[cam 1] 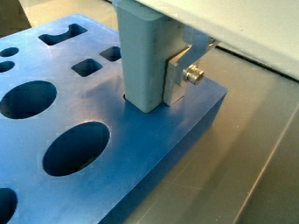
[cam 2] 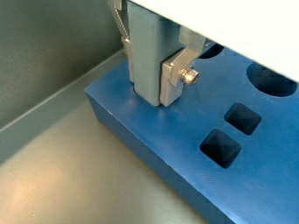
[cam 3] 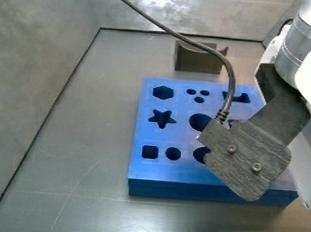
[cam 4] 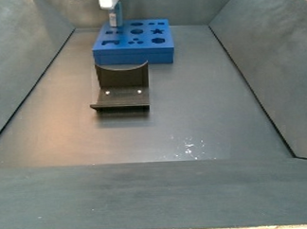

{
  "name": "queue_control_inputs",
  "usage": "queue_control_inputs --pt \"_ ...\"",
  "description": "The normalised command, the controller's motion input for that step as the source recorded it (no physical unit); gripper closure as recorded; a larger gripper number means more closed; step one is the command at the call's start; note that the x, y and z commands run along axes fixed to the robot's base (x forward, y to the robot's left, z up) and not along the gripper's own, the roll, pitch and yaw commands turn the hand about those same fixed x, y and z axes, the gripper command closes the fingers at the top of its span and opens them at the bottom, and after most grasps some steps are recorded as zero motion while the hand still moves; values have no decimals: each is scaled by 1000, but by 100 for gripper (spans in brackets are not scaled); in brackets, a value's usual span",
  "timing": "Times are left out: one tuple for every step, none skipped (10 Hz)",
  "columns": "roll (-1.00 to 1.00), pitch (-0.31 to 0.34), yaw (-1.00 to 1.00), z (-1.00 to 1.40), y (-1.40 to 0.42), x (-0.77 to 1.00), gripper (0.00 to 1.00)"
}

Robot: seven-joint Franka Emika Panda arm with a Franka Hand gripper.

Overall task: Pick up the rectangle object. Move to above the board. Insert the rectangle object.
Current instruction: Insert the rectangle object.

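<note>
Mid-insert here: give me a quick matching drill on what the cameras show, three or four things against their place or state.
Things:
1. rectangle object
2. board
3. fixture
4. gripper

Places or states:
A. dark bracket standing on the floor, apart from the slab
B. bright blue slab with dark cutouts
C. upright, lower end in a slot near the slab's edge
D. clamped on the light blue block above the slab

Pairs: 1-C, 2-B, 3-A, 4-D

rect obj (cam 1: 146, 61): lt blue, upright, prob. entering slot | board (cam 1: 70, 175): blue, flat
</note>
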Motion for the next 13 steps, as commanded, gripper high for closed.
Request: queue_control_inputs --pt "0 0 26 -1000 114 597 100" --pt "0 0 26 -1000 114 597 100" --pt "0 0 23 -1000 111 609 100" --pt "0 -189 0 -106 0 0 100" --pt "0 0 0 -40 0 14 100" --pt "0 0 0 -986 0 114 100" --pt "0 0 0 -1000 0 86 100" --pt "0 0 0 -1000 0 83 100" --pt "0 -86 0 0 0 0 100" --pt "0 0 0 0 0 0 0" --pt "0 -20 0 0 0 0 0" --pt "-17 0 0 0 0 0 0" --pt "-34 0 -40 -34 0 -31 0"
